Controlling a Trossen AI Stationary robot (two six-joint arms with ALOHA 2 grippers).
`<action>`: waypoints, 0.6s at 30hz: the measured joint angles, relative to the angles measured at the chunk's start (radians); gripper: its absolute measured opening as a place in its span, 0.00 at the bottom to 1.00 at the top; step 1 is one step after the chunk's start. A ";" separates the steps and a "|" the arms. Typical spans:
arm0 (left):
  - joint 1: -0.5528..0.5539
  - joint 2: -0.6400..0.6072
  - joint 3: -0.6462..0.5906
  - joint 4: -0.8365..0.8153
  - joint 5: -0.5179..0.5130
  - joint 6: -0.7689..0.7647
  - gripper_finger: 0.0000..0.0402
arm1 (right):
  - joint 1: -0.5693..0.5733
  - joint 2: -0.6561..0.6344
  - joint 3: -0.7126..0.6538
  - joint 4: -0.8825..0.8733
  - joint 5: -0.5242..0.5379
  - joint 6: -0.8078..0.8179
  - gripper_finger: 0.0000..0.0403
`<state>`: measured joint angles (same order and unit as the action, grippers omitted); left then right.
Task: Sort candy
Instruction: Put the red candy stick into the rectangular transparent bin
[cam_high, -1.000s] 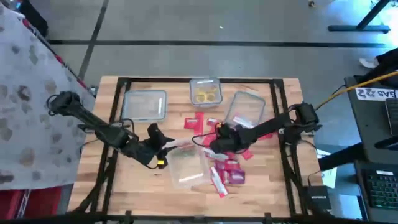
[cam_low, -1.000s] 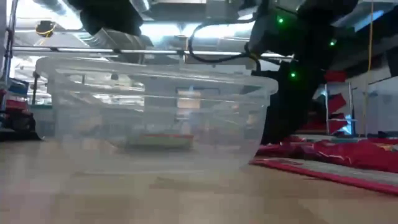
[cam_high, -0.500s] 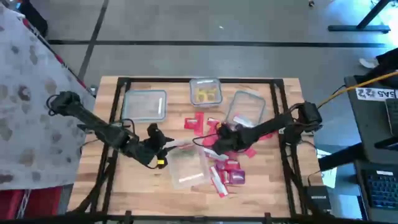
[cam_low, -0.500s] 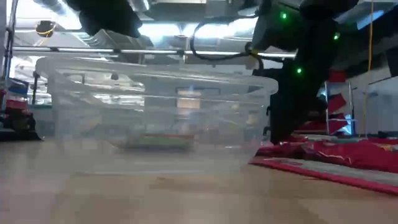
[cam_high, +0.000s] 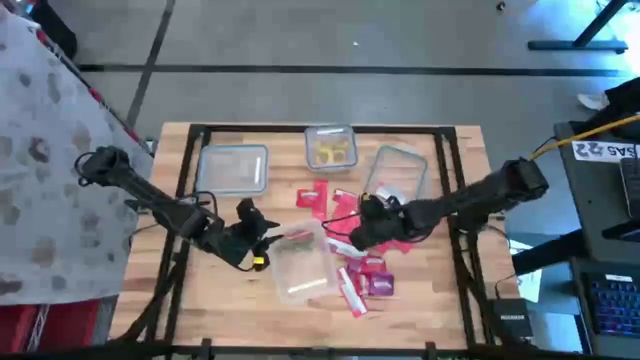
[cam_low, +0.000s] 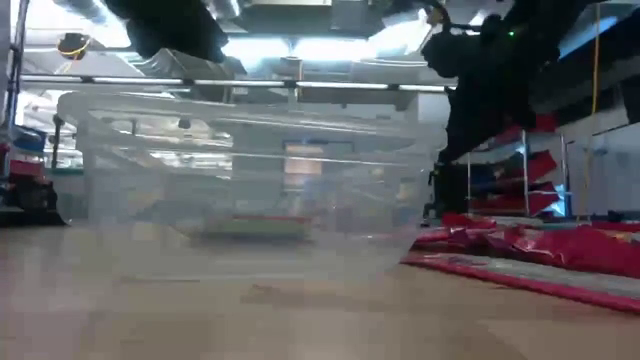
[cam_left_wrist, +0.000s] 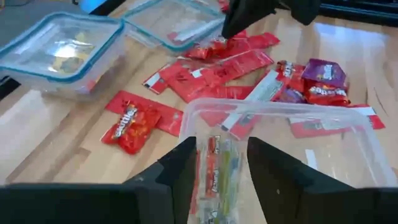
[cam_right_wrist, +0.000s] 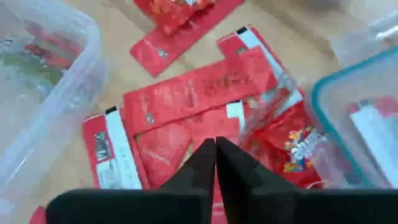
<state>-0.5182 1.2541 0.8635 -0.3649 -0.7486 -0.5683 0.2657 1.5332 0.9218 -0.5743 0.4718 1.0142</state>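
Red packets of candy (cam_high: 362, 268) lie loose on the wooden table, a purple one (cam_left_wrist: 323, 71) among them. My right gripper (cam_right_wrist: 215, 142) is shut, its tips over a flat red packet (cam_right_wrist: 199, 93) at the far side of the pile (cam_high: 358, 235). A clear tub (cam_high: 300, 265) stands on its base left of the pile, with a red and a green packet (cam_left_wrist: 214, 174) inside. My left gripper (cam_left_wrist: 221, 146) stands open at the tub's far left corner (cam_high: 265, 240), one finger on each side of that corner. My left gripper has the tub's corner (cam_left_wrist: 189, 121) between its fingers, which come level from the table's left; I cannot tell whether they touch it. My right gripper points down at the red packets with shut fingers; I cannot tell whether the tips touch one.
Three more clear tubs stand along the far side: one at the left (cam_high: 233, 168), one with yellow pieces (cam_high: 330, 148) in the middle, and one with a red packet (cam_high: 393, 172) on the right. A black frame (cam_high: 190, 180) runs round the tabletop.
My right gripper has shut over the red packets. Its arm has drawn up and swung toward the table's right edge, so in the low view it stands higher off the table than before.
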 joint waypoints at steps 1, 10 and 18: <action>0.000 0.000 0.000 0.000 0.000 0.000 0.32 | -0.005 0.017 -0.001 -0.002 -0.005 0.000 0.00; -0.001 0.001 0.000 0.000 0.000 -0.001 0.32 | -0.059 0.143 -0.002 0.043 -0.076 0.003 0.26; -0.001 0.001 0.000 -0.001 0.000 -0.001 0.32 | -0.131 0.204 -0.001 0.055 -0.124 0.038 0.45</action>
<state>-0.5194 1.2552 0.8635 -0.3659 -0.7483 -0.5690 0.1351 1.7371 0.9211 -0.5188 0.3476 1.0524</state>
